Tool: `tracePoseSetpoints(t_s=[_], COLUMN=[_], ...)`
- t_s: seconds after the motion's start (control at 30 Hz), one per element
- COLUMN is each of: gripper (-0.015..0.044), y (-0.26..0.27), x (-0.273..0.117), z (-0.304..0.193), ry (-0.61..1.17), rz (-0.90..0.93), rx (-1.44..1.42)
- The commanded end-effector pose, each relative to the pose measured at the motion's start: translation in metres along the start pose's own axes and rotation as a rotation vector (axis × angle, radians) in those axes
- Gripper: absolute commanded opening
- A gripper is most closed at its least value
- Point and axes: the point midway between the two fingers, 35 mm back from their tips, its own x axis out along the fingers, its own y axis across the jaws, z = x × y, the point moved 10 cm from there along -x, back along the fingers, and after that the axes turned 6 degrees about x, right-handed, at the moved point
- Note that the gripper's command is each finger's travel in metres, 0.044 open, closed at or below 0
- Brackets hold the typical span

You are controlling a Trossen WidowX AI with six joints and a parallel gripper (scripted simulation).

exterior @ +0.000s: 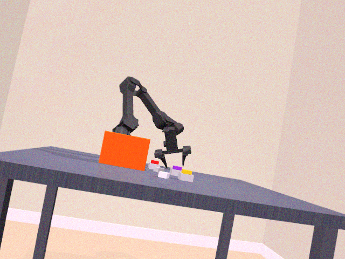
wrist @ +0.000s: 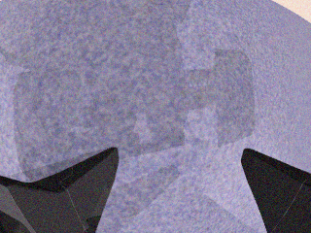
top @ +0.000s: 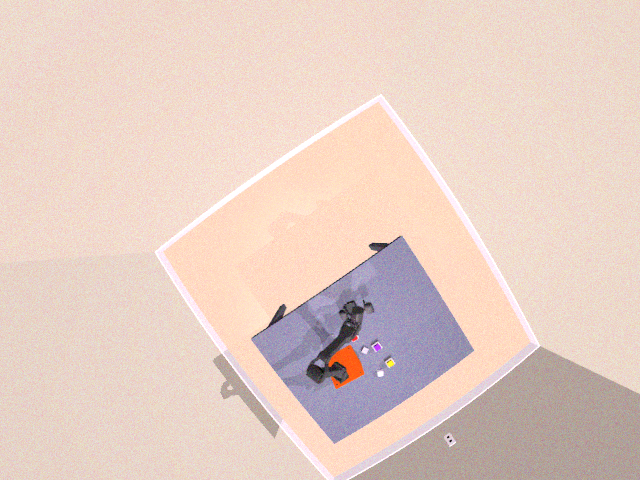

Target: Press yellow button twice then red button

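The yellow button (top: 390,363) (exterior: 186,171) sits on a pale base, its cap raised. The red button (top: 354,338) (exterior: 154,162) is partly covered by the arm in the top view; its cap stands up in the exterior view. My gripper (top: 354,308) (exterior: 174,164) (wrist: 183,155) is open and empty, fingers pointing down above the table. It is beyond the buttons as seen from the exterior view, and touches neither. The wrist view shows only bare table and shadows between and ahead of the fingers.
A purple button (top: 377,346) (exterior: 177,168) stands between the red and yellow ones. One whitish block (top: 364,349) (exterior: 157,169) lies near the purple button, another (top: 379,373) (exterior: 163,174) near the yellow. A tall orange box (top: 352,363) (exterior: 125,150) stands beside the arm's base.
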Motion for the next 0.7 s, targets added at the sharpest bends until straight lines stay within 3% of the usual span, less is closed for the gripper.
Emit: tracePoseSetpoints(t_s=[0.0, 0.37, 0.67], gripper=[0.04, 0.04, 0.04], y=[-0.042, -0.148, -0.184], x=[-0.003, -0.052, -0.128], z=[-0.019, -0.121, -0.223], ry=[0.119, 0.44, 0.563], rz=[-0.069, -0.167, -0.138], rx=[0.077, 0.476, 0.904])
